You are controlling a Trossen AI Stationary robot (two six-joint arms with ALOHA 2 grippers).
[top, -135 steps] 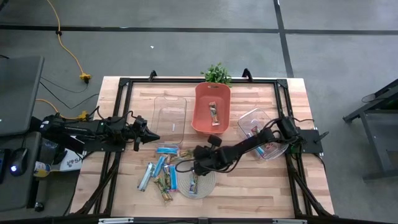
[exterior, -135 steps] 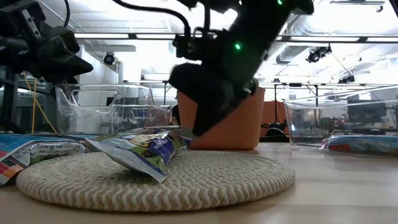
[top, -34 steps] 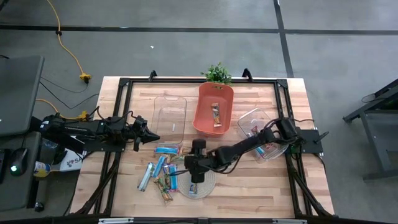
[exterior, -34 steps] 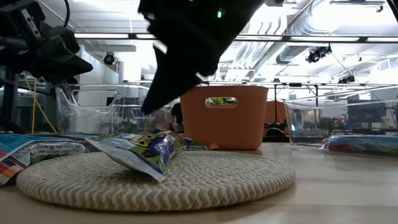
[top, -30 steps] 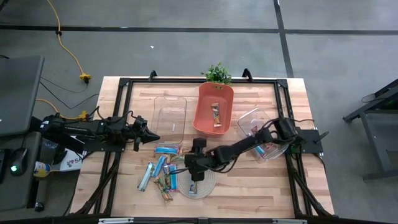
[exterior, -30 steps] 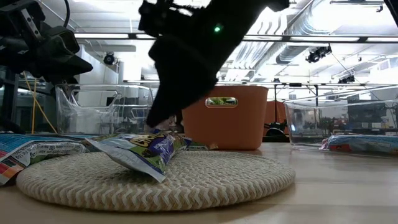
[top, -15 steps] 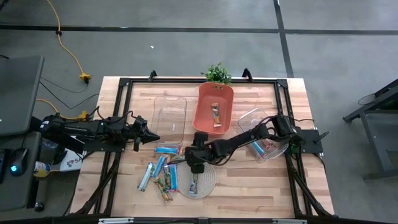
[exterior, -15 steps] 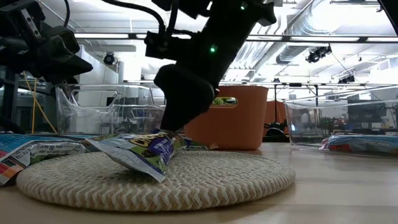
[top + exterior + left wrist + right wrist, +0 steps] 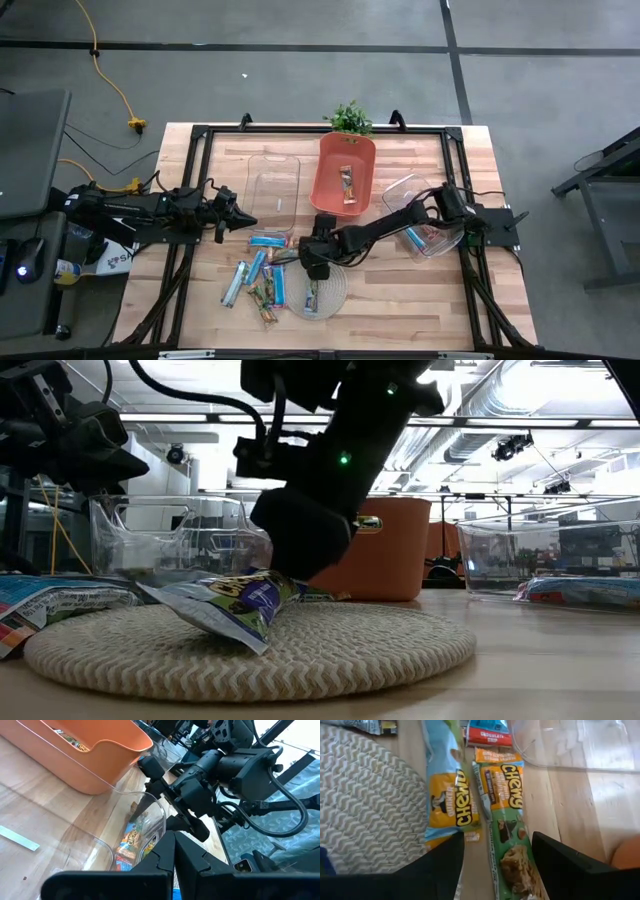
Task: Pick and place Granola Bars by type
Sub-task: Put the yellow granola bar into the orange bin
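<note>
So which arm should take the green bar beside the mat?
Probably the right: its open claw hangs over the green bar. The left claw waits shut at the table's left side.

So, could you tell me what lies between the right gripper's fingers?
In the right wrist view, a green bar lies on bare wood between the open fingers.

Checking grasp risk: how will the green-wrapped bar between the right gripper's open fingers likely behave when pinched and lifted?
The green-wrapped bar lies flat on wood, so it probably won't roll. Its glossy wrapper may slip in the right gripper. It looks thin, likely light, with crimped ends that may flex.
</note>
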